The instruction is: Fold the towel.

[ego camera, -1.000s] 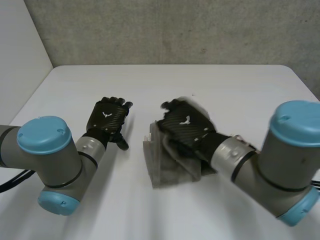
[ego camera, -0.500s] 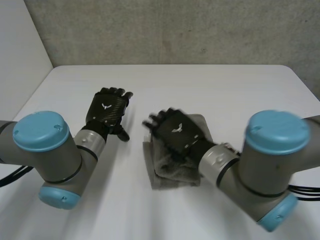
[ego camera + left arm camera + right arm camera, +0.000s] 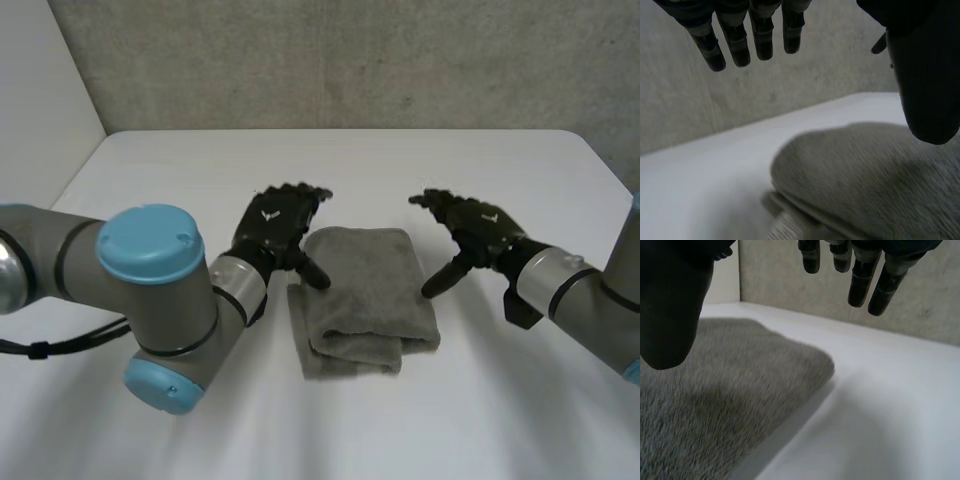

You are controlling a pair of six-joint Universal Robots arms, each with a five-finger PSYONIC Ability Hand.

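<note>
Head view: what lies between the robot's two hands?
In the head view, the folded grey towel lies between the left hand and the right hand, both open.

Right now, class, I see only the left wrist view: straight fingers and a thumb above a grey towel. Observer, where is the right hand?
Observer: In the head view the right hand hovers beside the right edge of the towel.
Operator: Is it holding anything?
Observer: No. The right wrist view shows its fingers straight and its thumb free above the cloth.
Operator: And the towel's whole shape?
Observer: It is a folded rectangle lying between the left hand and the right hand, with stacked layers showing at its near edge.
</note>
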